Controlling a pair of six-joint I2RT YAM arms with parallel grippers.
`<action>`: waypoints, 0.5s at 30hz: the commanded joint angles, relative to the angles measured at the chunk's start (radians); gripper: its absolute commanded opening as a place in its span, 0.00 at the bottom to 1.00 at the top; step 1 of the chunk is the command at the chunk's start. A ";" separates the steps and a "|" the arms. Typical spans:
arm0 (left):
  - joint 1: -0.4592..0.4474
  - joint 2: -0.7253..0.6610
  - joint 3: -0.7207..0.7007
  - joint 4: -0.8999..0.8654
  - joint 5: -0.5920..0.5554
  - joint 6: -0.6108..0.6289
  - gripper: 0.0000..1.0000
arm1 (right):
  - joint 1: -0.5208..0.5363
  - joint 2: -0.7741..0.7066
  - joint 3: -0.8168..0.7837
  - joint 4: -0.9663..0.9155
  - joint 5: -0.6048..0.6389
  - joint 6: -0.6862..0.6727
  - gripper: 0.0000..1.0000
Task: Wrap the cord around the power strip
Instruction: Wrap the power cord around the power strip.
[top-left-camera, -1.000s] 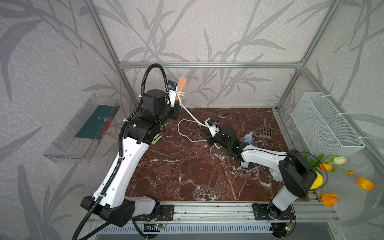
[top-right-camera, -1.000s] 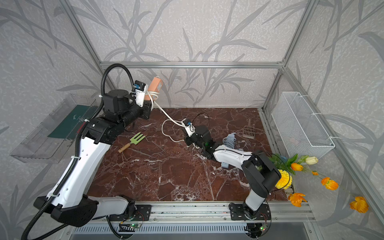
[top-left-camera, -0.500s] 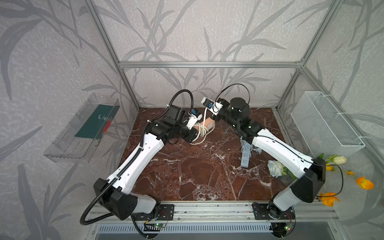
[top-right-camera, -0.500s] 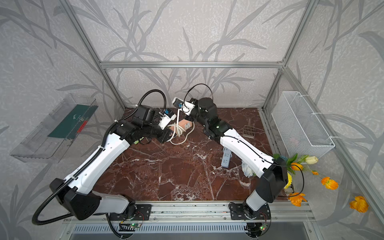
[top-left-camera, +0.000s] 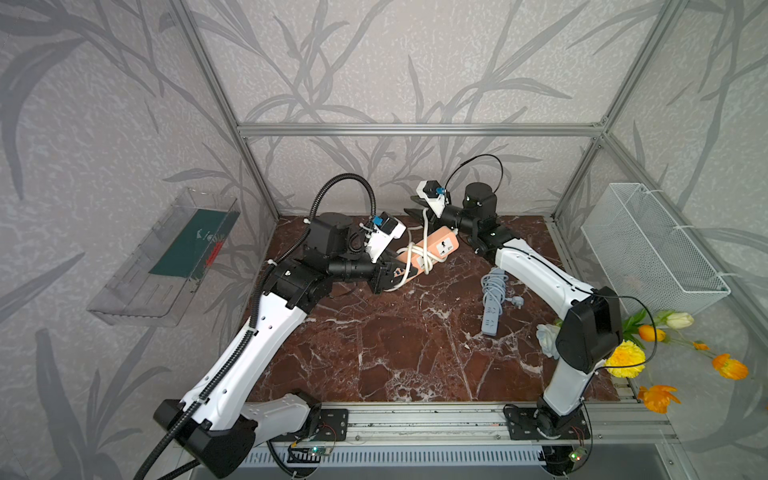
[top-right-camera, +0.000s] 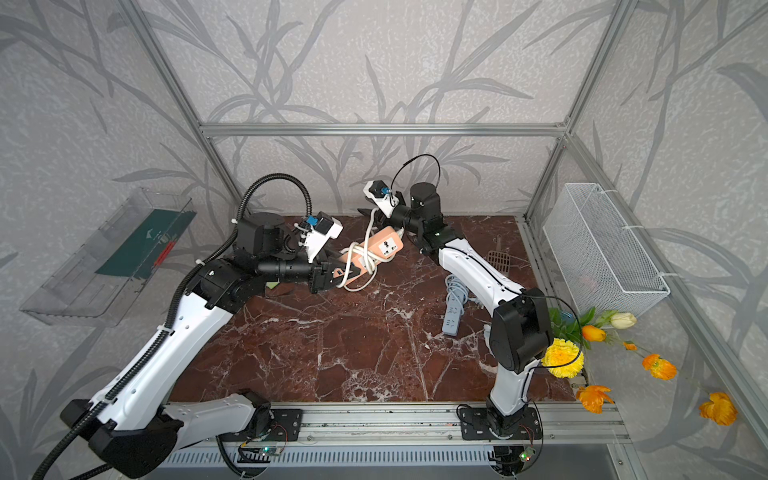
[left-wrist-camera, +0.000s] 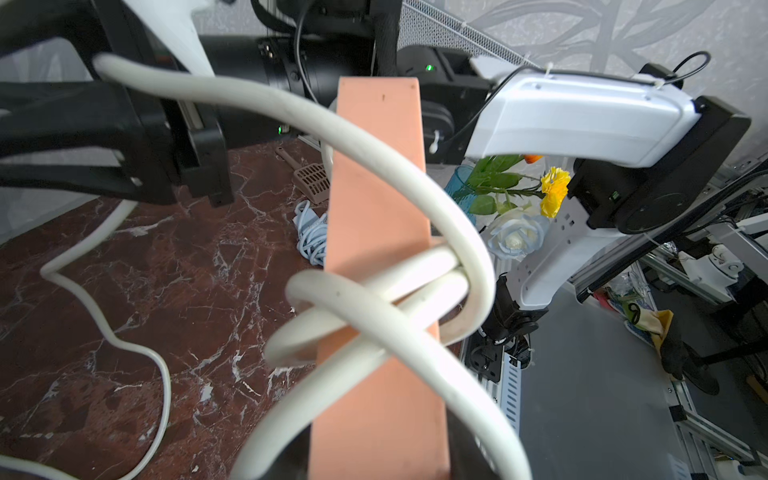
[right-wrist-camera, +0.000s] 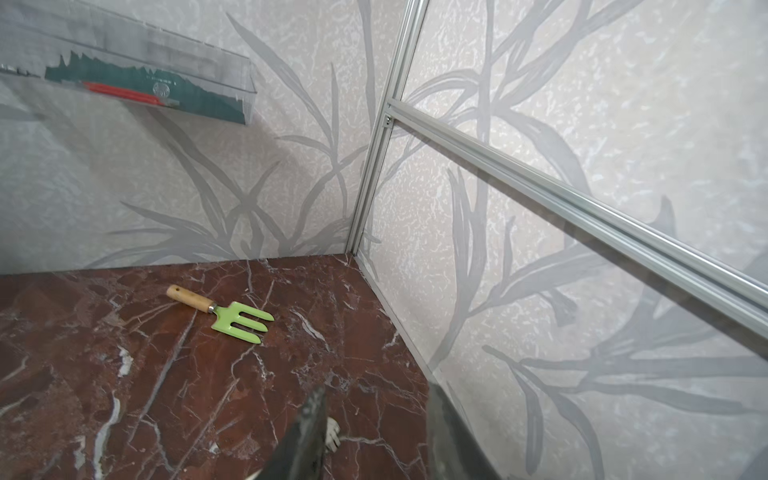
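My left gripper (top-left-camera: 395, 274) (top-right-camera: 332, 276) is shut on one end of the orange power strip (top-left-camera: 440, 247) (top-right-camera: 384, 245) (left-wrist-camera: 374, 199) and holds it tilted above the table. The white cord (top-left-camera: 417, 259) (top-right-camera: 361, 259) (left-wrist-camera: 386, 307) is looped several times around the strip's middle. One free run of the cord rises to my right gripper (top-left-camera: 413, 206) (top-right-camera: 365, 212) at the back. In the right wrist view that gripper (right-wrist-camera: 376, 399) stands open with nothing between its fingers (right-wrist-camera: 309, 419). A slack length of cord trails on the marble in the left wrist view.
A grey-blue power strip (top-left-camera: 492, 303) with its own bundled cord lies under the right arm. A green hand fork (right-wrist-camera: 237, 318) lies near the back left corner and a brown scoop (top-right-camera: 498, 259) at the back right. A wire basket (top-left-camera: 648, 245), flowers (top-left-camera: 623, 359) and a clear wall tray (top-left-camera: 166, 257) line the sides.
The left arm brought the strip down from high at the back left to the middle. The right gripper rose to the strip, then opened its jaws and let go of the cord.
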 joint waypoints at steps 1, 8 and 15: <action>-0.029 -0.032 0.129 0.116 0.121 0.039 0.00 | -0.027 0.051 -0.073 0.217 0.087 0.243 0.47; -0.029 -0.004 0.210 0.120 0.044 0.055 0.00 | 0.016 0.107 -0.203 0.510 0.268 0.435 0.59; -0.029 0.006 0.235 0.143 -0.005 0.047 0.00 | 0.044 0.157 -0.223 0.626 0.337 0.554 0.69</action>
